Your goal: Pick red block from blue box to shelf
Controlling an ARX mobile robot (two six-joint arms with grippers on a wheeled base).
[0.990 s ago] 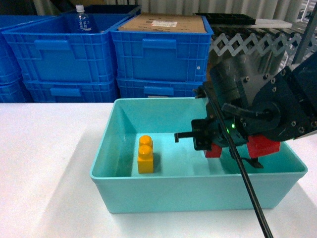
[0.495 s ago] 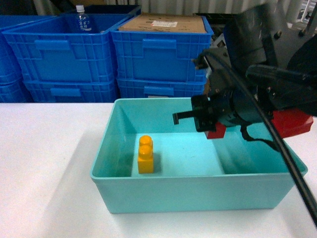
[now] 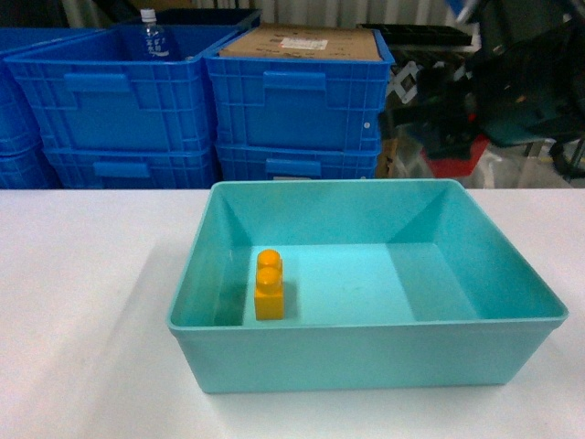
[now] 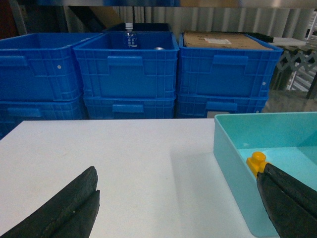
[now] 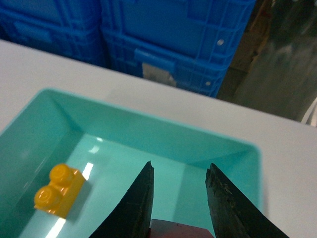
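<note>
Gripping the red block [image 5: 173, 229] between the two dark fingers [image 5: 138, 203] of the right end effector [image 5: 180, 166], jaws drawn in narrow around it. Showing only a dark-red sliver of it at the very bottom edge of the right wrist view, deep between the fingers rather than out at the tips. Up in the air, touching neither floor nor wall of the blue box [image 5: 148, 124]; looking down past the fingertips onto the turquoise floor and far wall of the tub.

In the head view, just a dark, blurred right arm [image 3: 512, 82] high at the upper right, beyond the back right corner of the blue box, with a smeared red patch below it; cannot tell there whether that patch belongs to the block or to the arm.

Inside the tub, only a yellow two-stud brick [image 3: 269, 285], upright on the floor, near the left wall and toward the front.

Resting the box on a white table [image 3: 82, 274], with its long side facing the robot.

Spreading the left end effector [image 4: 177, 173] wide, holding nothing, its black fingers [image 4: 69, 208] low over the table; one at the left of the left wrist view above bare tabletop, the other at the right, overlapping the near corner of the box.

Behind the table, stacked royal-blue ribbed crates [image 3: 292, 91] in a row, one carrying a brown cardboard sheet [image 3: 302, 41], another a clear plastic bottle [image 3: 151, 37].
</note>
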